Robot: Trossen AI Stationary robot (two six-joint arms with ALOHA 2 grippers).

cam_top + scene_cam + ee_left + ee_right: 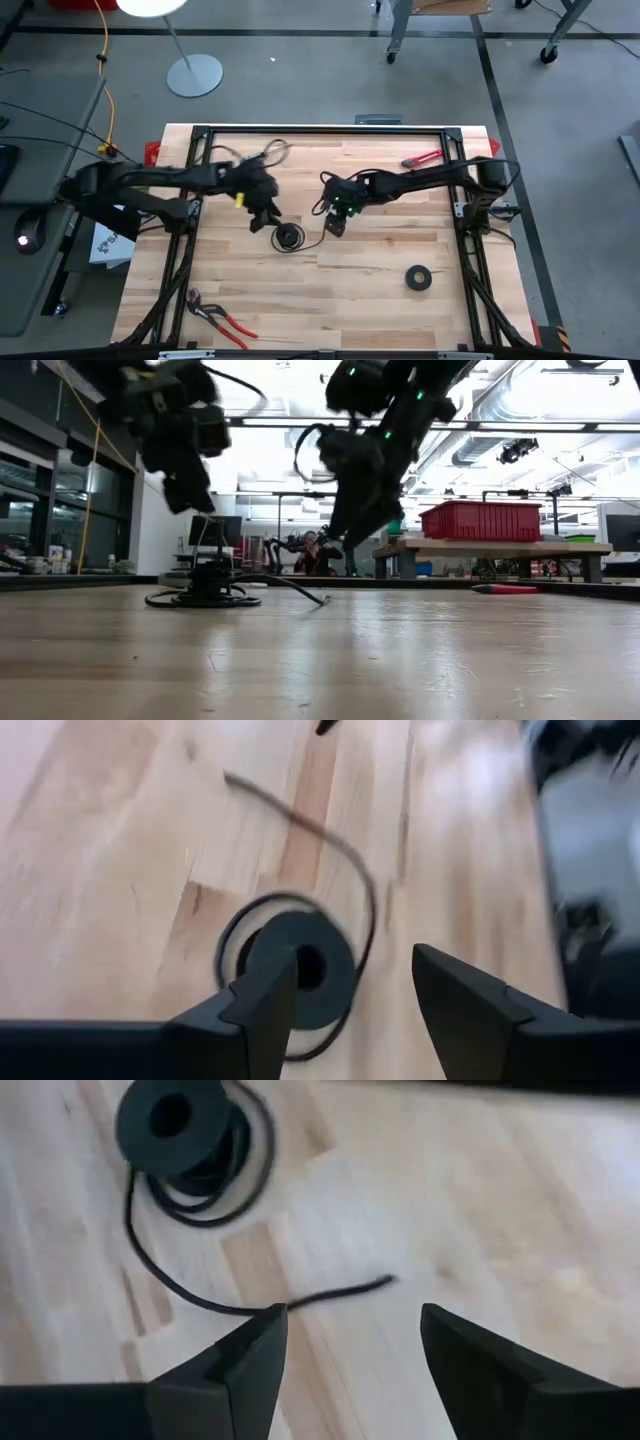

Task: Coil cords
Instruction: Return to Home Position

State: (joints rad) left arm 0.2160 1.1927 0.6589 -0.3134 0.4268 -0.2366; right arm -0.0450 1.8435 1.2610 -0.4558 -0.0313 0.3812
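The cord (290, 238) lies near the middle of the table (380, 300), wound in loose black loops round a small black spool (180, 1120), with a thin tail (335, 1293) running out flat on the wood toward 3 o'clock in the high view. The loops look slack at the foot of the spool rather than tight on it, though the left wrist view is too smeared to be sure. The left gripper (265, 215) is the nearer one: the spool sits just beside it at about 5 o'clock, and the low view shows that gripper raised clear above it, not touching. Its fingers (265, 1005) stand apart with nothing between them. The right gripper (335, 222) hangs at about 2 o'clock from the spool, near the tail's free end (the tail's long axis points almost straight at it), and it too is spread wide and empty, lifted off the table. Since both hands have let go and the winding seems done, what matters for pulling back is that the tail lies toward the right arm's side; that arm should probably rise before it swings away, so nothing drags the end. A tape roll (419, 278) sits well apart toward 4 o'clock, and red-handled pliers (222, 318) toward 7 o'clock.
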